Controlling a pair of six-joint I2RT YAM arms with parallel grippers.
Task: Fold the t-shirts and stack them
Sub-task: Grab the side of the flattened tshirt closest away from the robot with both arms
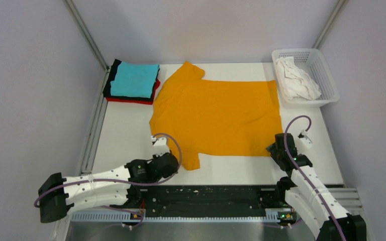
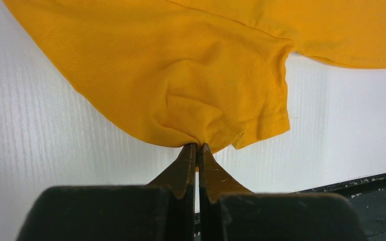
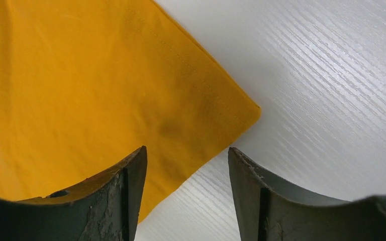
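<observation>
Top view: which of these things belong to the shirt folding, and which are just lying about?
Part of the job:
orange-yellow t-shirt, spread flat
folded stack, cyan on top
crumpled white t-shirt

Just lying about:
white mesh basket, holding the white one
table

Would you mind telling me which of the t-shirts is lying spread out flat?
The orange-yellow t-shirt in the middle; the cyan t-shirt tops a folded stack in the far left corner, and the white t-shirt lies crumpled in the mesh basket.

White table (image 1: 120,145) between plain grey walls (image 1: 30,75), under even light
</observation>
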